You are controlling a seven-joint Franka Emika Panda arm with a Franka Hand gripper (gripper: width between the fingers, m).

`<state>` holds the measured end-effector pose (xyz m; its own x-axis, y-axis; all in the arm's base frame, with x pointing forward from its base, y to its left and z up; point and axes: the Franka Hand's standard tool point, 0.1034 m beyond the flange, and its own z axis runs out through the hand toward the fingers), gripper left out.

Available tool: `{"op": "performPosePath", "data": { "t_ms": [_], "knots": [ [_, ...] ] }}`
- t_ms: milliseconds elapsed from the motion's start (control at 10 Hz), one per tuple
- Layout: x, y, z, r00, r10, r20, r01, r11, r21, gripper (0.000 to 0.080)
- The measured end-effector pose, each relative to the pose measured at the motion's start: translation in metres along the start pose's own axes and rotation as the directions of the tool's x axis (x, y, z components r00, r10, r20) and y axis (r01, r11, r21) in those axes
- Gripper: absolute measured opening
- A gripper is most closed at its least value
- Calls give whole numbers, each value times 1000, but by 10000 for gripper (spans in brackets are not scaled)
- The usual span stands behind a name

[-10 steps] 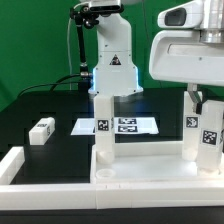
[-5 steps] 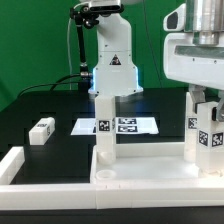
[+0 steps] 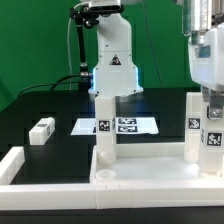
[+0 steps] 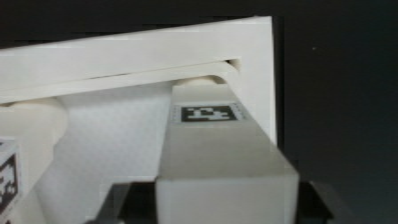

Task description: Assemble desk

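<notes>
Here, a black table is lying before a green backdrop. A loose leg is resting at the exterior view's left, the marker board midway, and the tabletop in front, where the gripper is clasping an upright leg.

Robotics lab: green backdrop, black table w/ marker board.

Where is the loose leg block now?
In the exterior view, the loose leg block lies on the table at the exterior view's left, apart from the marker board.
</notes>
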<state>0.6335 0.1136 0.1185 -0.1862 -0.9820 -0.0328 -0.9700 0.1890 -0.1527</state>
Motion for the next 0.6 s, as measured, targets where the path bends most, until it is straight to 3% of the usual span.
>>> {"op": "performPosePath", "data": {
  "t_ms": [100,300,400,500,600],
  "knots": [
    [0,0,0,1000,-15,0,15,1000,0,290],
    [0,1,1,998,-70,-1,70,998,-1,576],
    [0,-1,1,979,-202,-1,202,979,5,576],
    [-2,0,1,947,-323,-2,323,946,7,634],
    [-3,-2,1,881,-472,-5,472,881,16,645]
  ]
}}
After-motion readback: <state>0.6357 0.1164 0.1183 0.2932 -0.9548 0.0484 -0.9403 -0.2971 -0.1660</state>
